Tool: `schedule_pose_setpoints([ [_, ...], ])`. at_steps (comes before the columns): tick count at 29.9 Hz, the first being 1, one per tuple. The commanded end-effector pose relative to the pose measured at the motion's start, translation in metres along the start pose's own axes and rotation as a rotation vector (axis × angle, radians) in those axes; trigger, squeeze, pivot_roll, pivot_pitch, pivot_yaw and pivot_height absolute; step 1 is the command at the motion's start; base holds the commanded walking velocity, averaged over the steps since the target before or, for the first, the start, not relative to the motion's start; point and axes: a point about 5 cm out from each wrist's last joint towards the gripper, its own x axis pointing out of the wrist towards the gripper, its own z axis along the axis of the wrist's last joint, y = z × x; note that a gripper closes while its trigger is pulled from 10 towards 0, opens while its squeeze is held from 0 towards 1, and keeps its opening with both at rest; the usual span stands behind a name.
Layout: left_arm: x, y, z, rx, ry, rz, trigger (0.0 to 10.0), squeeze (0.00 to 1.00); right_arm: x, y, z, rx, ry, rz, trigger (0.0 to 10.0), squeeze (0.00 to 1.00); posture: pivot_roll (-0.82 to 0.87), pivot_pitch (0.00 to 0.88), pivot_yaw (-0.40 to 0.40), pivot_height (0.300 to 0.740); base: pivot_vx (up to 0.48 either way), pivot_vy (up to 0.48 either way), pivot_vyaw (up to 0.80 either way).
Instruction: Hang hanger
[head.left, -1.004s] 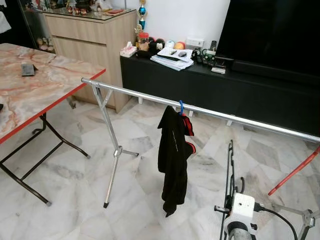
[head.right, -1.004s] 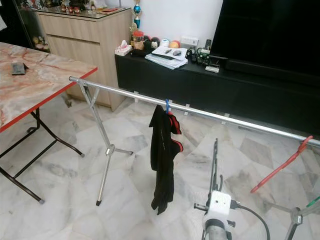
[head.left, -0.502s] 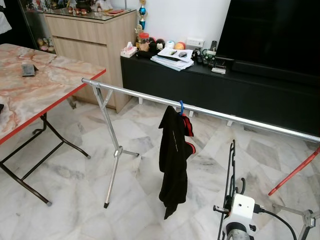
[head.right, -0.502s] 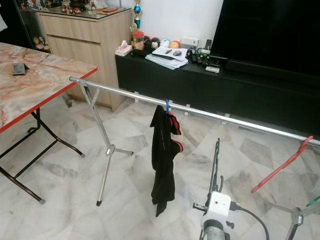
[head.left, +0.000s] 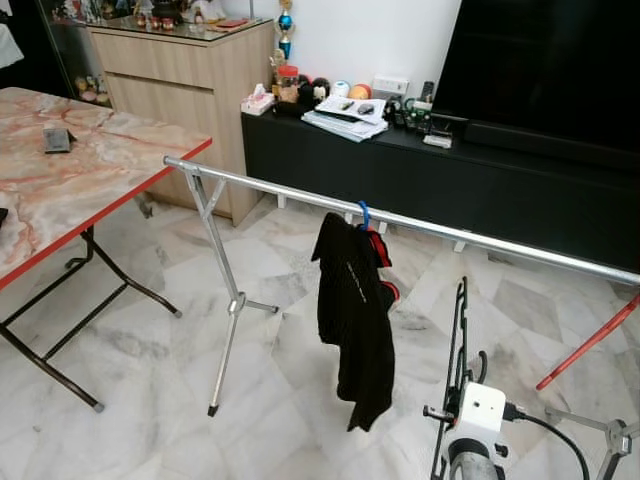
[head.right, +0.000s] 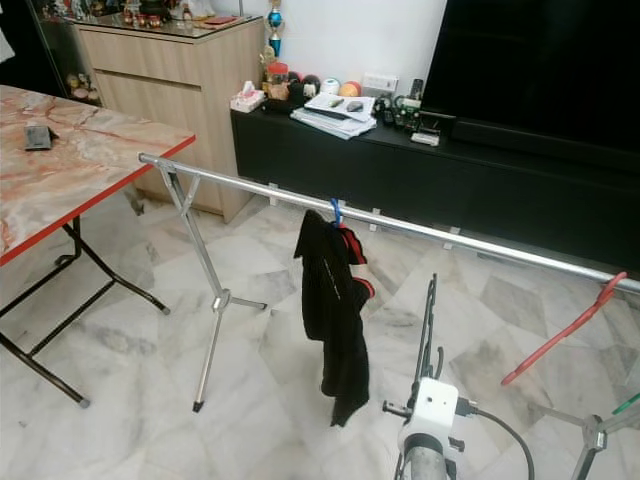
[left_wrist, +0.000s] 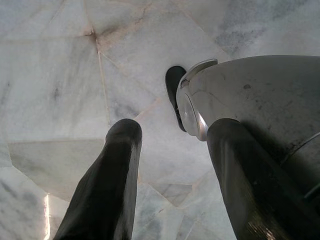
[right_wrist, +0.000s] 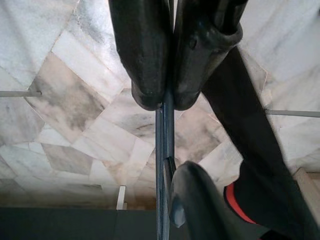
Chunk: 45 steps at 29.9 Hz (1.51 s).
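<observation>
My right gripper (right_wrist: 160, 102), clamped on the black hanger (head.left: 458, 340), must lift it onto the rail (head.left: 480, 240).

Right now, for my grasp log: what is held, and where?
Left gripper: open, nothing. Right gripper: shut, with a thin dark strip at its tips; hold unclear.

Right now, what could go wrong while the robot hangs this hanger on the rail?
The right pincer grips the black hanger by one thin bar, so it may twist or slip. The black garment hangs on the rail close by; the hanger could snag it or knock it off.
</observation>
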Motion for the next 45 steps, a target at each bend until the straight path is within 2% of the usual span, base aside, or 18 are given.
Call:
schedule_pose_setpoints([
  [1, -0.0003, -0.0025, -0.0029, 0.009, 0.008, -0.011, 10.0, 0.00, 0.0015, 0.0006, 0.0003, 0.013, 0.011, -0.007, 10.0, 0.00, 0.06, 0.001, -0.034, 0.740, 0.251, 0.000, 0.00],
  [6, -0.0002, -0.0023, -0.0023, 0.006, 0.007, -0.010, 10.0, 0.00, 0.0025, 0.0004, -0.0002, 0.017, 0.027, -0.018, 10.0, 0.00, 0.06, 0.006, -0.036, 0.740, 0.253, 0.000, -0.08],
  [15, 0.0001, -0.0029, -0.0011, 0.005, 0.004, -0.013, 10.0, 0.00, 0.0038, 0.0014, 0.0009, 0.029, 0.027, -0.008, 10.0, 0.00, 0.07, 0.015, -0.040, 0.740, 0.258, 0.000, -0.80],
  [32, 0.0002, -0.0037, -0.0003, -0.006, -0.002, -0.015, 10.0, 0.00, 0.0053, 0.0034, 0.0020, 0.029, 0.023, -0.004, 10.0, 0.00, 0.07, 0.019, -0.046, 0.740, 0.259, 0.000, 0.00],
  [45, 0.0003, -0.0044, 0.0002, -0.003, -0.003, -0.021, 10.0, 0.00, 0.0067, -0.0002, 0.0018, 0.044, 0.028, -0.041, 10.0, 0.00, 0.08, 0.018, -0.048, 0.740, 0.000, 0.000, 0.00],
])
